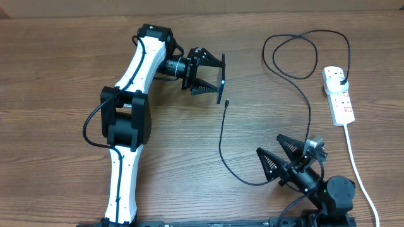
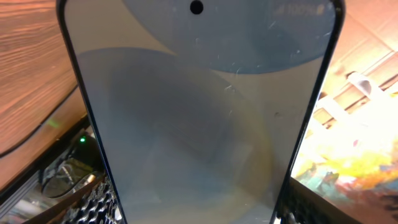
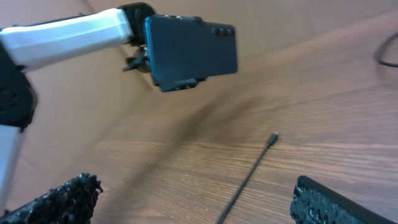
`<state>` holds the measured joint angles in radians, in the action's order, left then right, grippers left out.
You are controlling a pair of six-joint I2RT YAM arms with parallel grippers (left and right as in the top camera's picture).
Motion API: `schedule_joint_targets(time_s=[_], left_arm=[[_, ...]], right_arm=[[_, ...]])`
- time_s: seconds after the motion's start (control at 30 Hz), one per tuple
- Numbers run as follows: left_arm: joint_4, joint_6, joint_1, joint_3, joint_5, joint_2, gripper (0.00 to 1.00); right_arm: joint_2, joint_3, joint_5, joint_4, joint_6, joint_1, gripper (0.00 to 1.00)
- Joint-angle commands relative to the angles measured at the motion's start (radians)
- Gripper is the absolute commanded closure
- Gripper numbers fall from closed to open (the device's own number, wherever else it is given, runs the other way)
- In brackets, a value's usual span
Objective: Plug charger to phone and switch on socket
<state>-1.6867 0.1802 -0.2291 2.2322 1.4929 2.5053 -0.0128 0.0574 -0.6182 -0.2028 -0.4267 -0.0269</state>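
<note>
My left gripper (image 1: 208, 74) is shut on the phone (image 1: 223, 81) and holds it on edge above the table. The phone's grey-blue screen (image 2: 199, 124) fills the left wrist view between the textured pads (image 2: 99, 202). Its dark back (image 3: 189, 53) faces the right wrist camera. The charger's thin black cable (image 1: 221, 142) lies on the table, its connector tip (image 1: 225, 102) just below the phone. The tip (image 3: 274, 137) is also in the right wrist view. My right gripper (image 1: 279, 155) stands open at the front right, empty, with the cable (image 3: 245, 180) running beneath it. The white socket (image 1: 339, 98) lies at the right with the white plug (image 1: 341, 81) in it.
The cable loops (image 1: 303, 53) at the back right before reaching the plug. The socket's thick white cord (image 1: 357, 165) runs toward the front right corner. The left arm's white links (image 1: 129, 107) stretch across the left half of the wooden table (image 1: 63, 75).
</note>
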Motion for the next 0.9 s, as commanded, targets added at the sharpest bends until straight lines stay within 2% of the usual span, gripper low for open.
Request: schedule_joint_targets(time_s=[0.0, 0.17, 0.37, 0.47, 0.67, 0.8, 0.87], left_arm=[[-0.004, 0.003, -0.005, 0.028, 0.089, -0.001, 0.28], [-0.004, 0.016, -0.005, 0.028, 0.089, -0.001, 0.27], [-0.004, 0.038, -0.005, 0.028, 0.089, -0.001, 0.28], [-0.004, 0.037, -0.005, 0.028, 0.09, -0.001, 0.28], [-0.004, 0.054, -0.005, 0.028, 0.089, -0.001, 0.28], [-0.004, 0.076, -0.005, 0.028, 0.09, -0.001, 0.28], [-0.004, 0.076, -0.005, 0.028, 0.09, -0.001, 0.28]], right_arm=[[-0.012, 0.103, 0.079, -0.109, 0.056, -0.006, 0.0], [-0.157, 0.238, 0.13, -0.226, 0.103, -0.006, 0.0], [-0.531, 0.439, 0.107, -0.304, 0.122, -0.006, 0.0], [-0.739, 0.541, -0.028, -0.324, 0.121, -0.006, 0.0], [-1.058, 0.602, -0.576, -0.18, 0.121, -0.006, 0.01], [-1.189, 0.602, -0.581, -0.174, 0.127, -0.006, 0.0], [-1.219, 0.602, -0.533, -0.203, 0.19, -0.014, 0.0]])
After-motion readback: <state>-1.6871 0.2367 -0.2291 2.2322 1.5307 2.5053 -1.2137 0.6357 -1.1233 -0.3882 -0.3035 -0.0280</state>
